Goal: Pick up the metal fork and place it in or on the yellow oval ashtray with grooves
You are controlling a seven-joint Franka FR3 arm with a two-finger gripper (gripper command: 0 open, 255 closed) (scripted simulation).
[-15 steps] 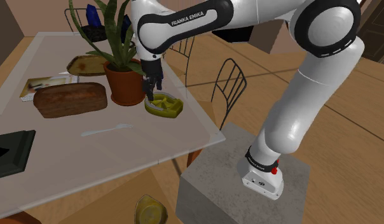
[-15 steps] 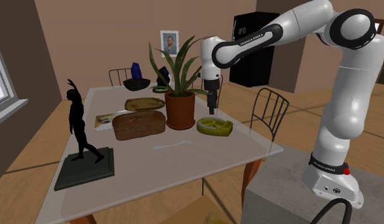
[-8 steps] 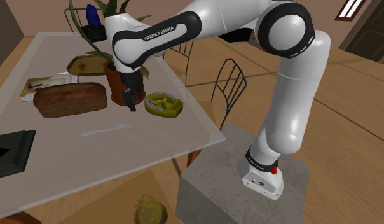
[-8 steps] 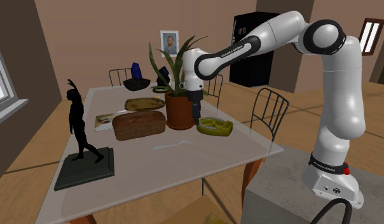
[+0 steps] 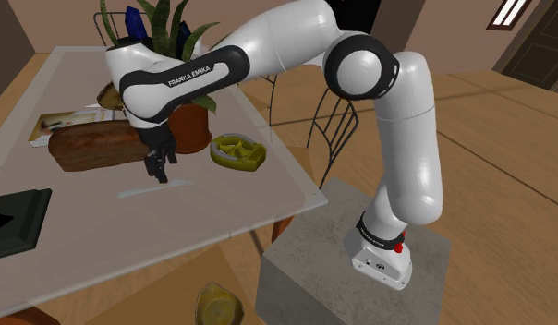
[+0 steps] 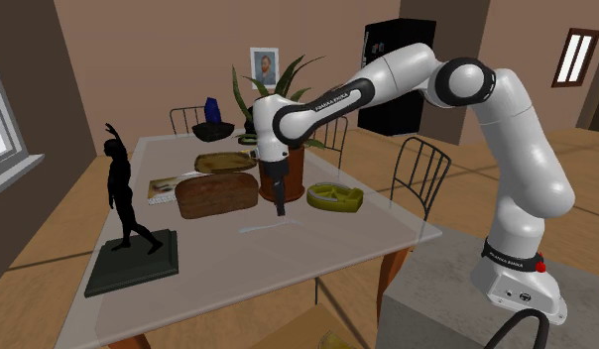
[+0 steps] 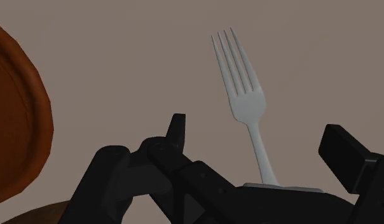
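Tabletop [image 5: 185,235]: hand [image 5: 159,176] from ashtray [image 5: 238,153] to fork [image 5: 134,193]

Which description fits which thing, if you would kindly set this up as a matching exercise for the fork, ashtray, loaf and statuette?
1. fork
2. ashtray
3. loaf
4. statuette

A. stands on a dark base
B. yellow, next to the pot
C. lies flat below the open gripper
D. brown, next to the paper

Pairs: 1-C, 2-B, 3-D, 4-A
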